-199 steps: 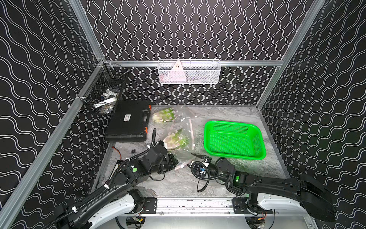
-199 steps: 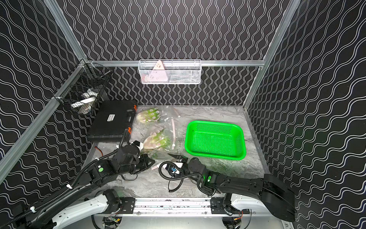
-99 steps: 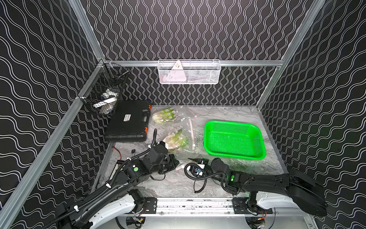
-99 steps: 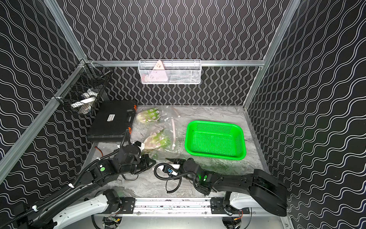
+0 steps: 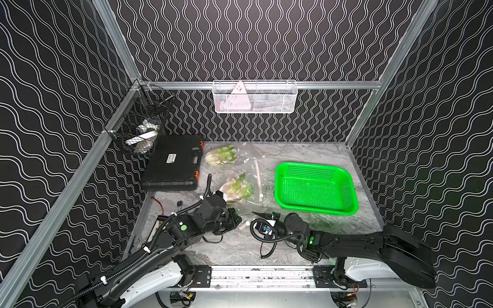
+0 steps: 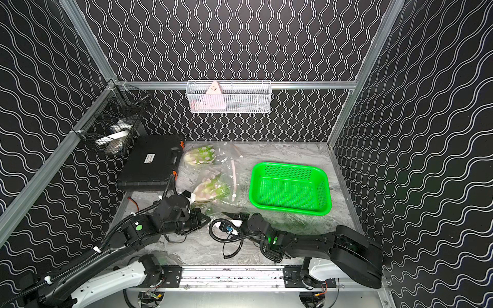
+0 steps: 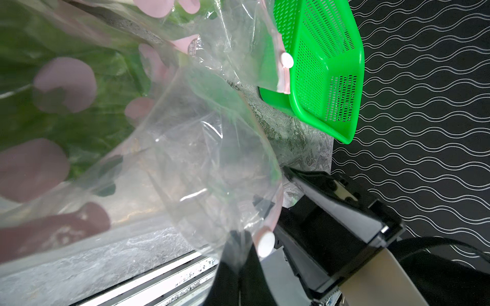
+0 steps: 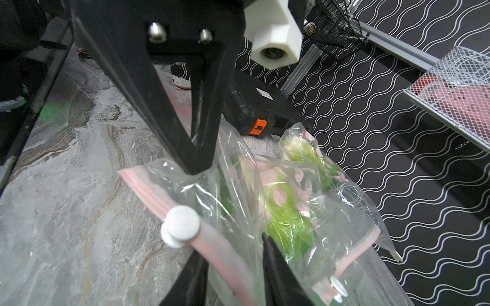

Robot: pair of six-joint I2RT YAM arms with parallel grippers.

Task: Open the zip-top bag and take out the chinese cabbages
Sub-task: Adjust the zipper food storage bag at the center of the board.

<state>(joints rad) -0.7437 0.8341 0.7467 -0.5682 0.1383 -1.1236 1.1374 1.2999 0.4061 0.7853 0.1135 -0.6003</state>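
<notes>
A clear zip-top bag (image 5: 250, 184) with pink dots lies mid-table and holds a chinese cabbage (image 5: 236, 186), green and whitish through the film (image 8: 289, 212). Another cabbage (image 5: 221, 157) lies in clear film further back. My left gripper (image 7: 240, 262) is shut on the bag's near edge, next to a white slider knob (image 7: 266, 245). In both top views it is raised at the bag's front (image 5: 238, 220) (image 6: 206, 220). My right gripper (image 8: 230, 254) (image 5: 256, 213) stands open, its fingers on either side of the pink zip strip (image 8: 212, 246), just right of the left gripper.
A green basket (image 5: 312, 166) stands to the right of the bag. A black case (image 5: 173, 165) lies at the back left under a black wire basket (image 5: 141, 125). A white wire basket (image 5: 254, 97) hangs on the back wall. The front rail (image 5: 261, 274) runs close behind both arms.
My right arm has slid left toward the left gripper, and its jaws have narrowed around the bag's zip strip. The left gripper has kept its hold in place.
</notes>
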